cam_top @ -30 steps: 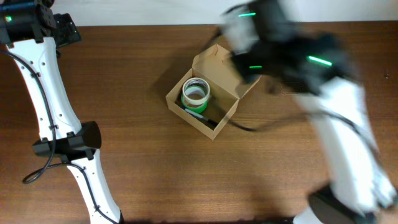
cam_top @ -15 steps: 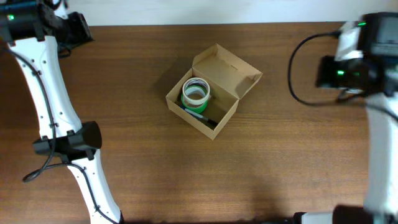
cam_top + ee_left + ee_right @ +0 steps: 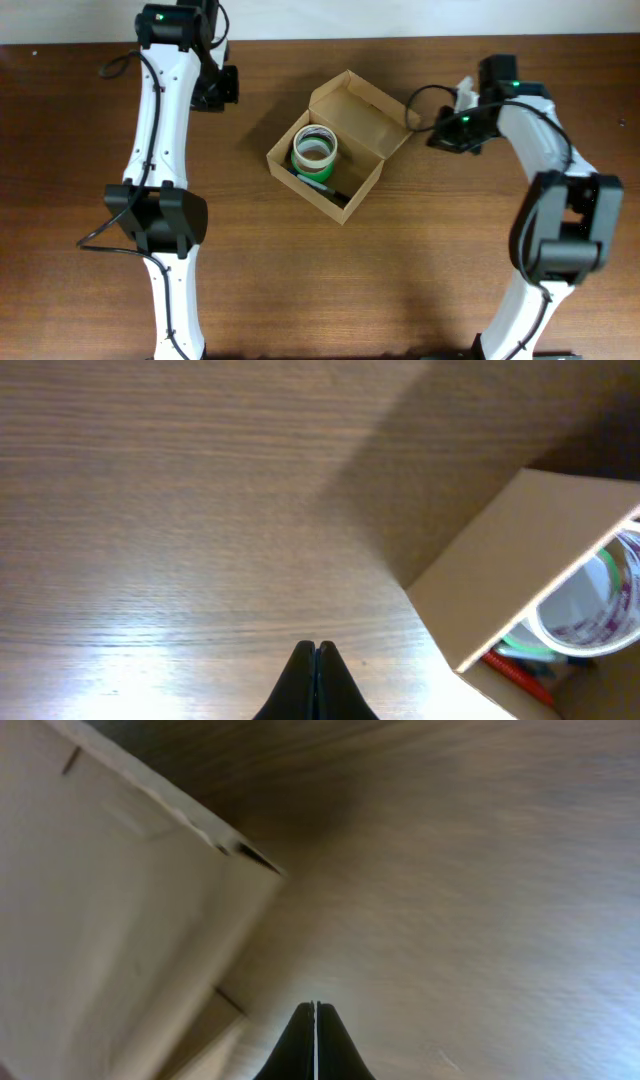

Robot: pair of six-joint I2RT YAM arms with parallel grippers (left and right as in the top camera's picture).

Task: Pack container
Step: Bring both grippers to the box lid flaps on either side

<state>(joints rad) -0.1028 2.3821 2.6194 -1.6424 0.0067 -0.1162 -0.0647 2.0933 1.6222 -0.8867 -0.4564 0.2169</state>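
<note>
The container (image 3: 352,178) is a small tan cardboard box in the middle of the table, its flap lid (image 3: 365,100) standing open at the back right. Inside it are stacked tape rolls (image 3: 315,150), green and white, with a dark pen (image 3: 322,186) beside them. My left gripper (image 3: 224,86) hovers left of the box, shut and empty; in its wrist view the fingertips (image 3: 315,649) meet over bare wood, with the box wall (image 3: 510,560) and a tape roll (image 3: 590,605) at right. My right gripper (image 3: 444,132) is shut and empty just right of the lid (image 3: 100,900).
Brown wooden table (image 3: 300,280) all round the box. A black cable (image 3: 425,95) loops off the right arm near the lid. White wall strip along the table's far edge.
Both arms have swung in toward the box, the left from the far left corner, the right from higher up. The left gripper has closed from wide open; the right has closed too.
</note>
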